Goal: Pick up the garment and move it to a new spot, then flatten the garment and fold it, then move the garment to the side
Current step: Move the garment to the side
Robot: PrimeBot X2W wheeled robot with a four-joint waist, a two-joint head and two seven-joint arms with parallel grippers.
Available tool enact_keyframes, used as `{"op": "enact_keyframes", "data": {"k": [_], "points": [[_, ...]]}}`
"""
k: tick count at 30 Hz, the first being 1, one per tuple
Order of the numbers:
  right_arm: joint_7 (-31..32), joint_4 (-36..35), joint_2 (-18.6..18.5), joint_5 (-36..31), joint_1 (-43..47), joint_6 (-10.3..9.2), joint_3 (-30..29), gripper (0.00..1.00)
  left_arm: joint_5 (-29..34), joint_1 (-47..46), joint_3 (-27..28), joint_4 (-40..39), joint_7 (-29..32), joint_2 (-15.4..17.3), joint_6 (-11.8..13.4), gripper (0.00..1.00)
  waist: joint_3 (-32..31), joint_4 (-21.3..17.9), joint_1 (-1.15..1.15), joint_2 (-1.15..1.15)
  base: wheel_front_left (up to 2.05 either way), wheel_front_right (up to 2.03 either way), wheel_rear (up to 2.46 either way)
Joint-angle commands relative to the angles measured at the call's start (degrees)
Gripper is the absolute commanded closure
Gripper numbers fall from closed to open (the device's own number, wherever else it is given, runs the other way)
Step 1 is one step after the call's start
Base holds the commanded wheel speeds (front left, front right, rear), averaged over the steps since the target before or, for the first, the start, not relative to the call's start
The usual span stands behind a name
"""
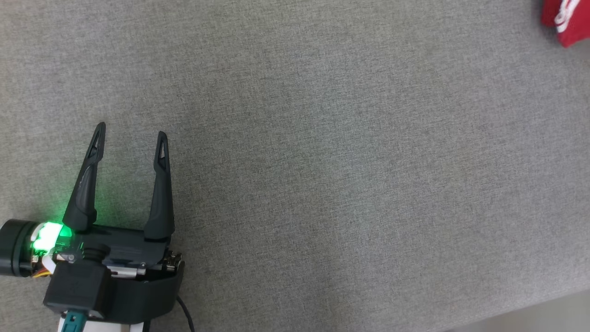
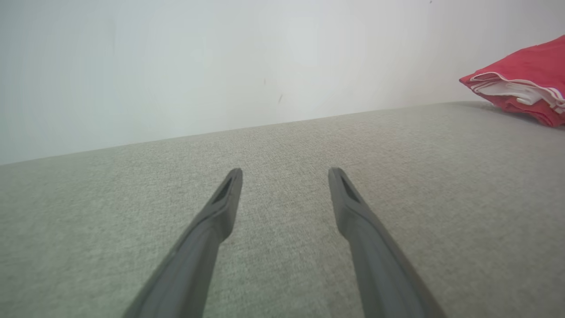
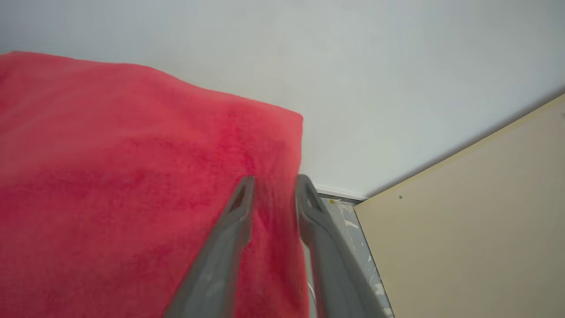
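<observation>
Garment (image 1: 569,20): red with white trim, lying at the far right corner of the grey surface (image 1: 322,161), cut off by the edge of the head view.

Progress, as judged: the left wrist view presents the garment as a compact bundle with stacked edges and white-striped hems layered one on another. This suggests that flattening and folding are done. Its place at the far right corner of the surface fits the final move to the side. What appears to remain is clearing the right arm away from it.

Left gripper (image 1: 131,130): over the near left part of the surface, well apart from the garment, fingers spread wide, holding nothing.

Right gripper (image 3: 276,179): close above the garment's top face, fingers partly parted, with red cloth showing through the gap. No fold looks pinched between the tips. Whether they touch the cloth cannot be told, as the view is blurred.

Views compared: the head view gives the layout and the broad bare stretch of surface. The left wrist view gives the side profile of the folds against a pale wall (image 2: 176,66). The right wrist view gives the plush top and, beyond the surface's right edge, a beige panel (image 3: 463,221).
</observation>
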Motion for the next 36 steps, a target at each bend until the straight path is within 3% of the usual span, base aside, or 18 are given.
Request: {"op": "enact_keyframes", "data": {"k": [1, 8, 18, 36], "points": [[-1.1, 0.6, 1.4, -0.8, -0.8, -0.18, -0.2, 0.0, 0.0, -0.8, 0.5, 2.2, 0.3, 0.5, 0.5, 0.0, -0.5, 0.0, 0.01, 0.01, 0.0, 0.0, 0.0], [-4.0, 2.4, 3.7, -1.9, -2.6, -0.18, -1.2, 0.0, -1.3, 0.6, 0.6, 2.9, 0.3, 0.1, 1.4, 0.0, -4.0, 0.2, 0.01, 0.01, 0.0, 0.0, 0.0], [-8.1, -4.1, 9.0, 1.6, 2.5, -0.18, -2.8, 0.0, -4.4, 5.8, 2.9, 4.8, 0.1, -1.0, 2.6, 0.0, -14.4, 2.0, 0.01, 0.01, 0.0, 0.0, 0.0], [-8.5, -23.2, 22.8, -3.6, 33.1, -0.18, -18.8, 0.0, -7.0, 15.8, 6.7, 10.7, 0.1, -3.0, 1.3, 0.0, -30.9, 8.6, 0.01, 0.01, 0.0, 0.0, 0.0]]}}
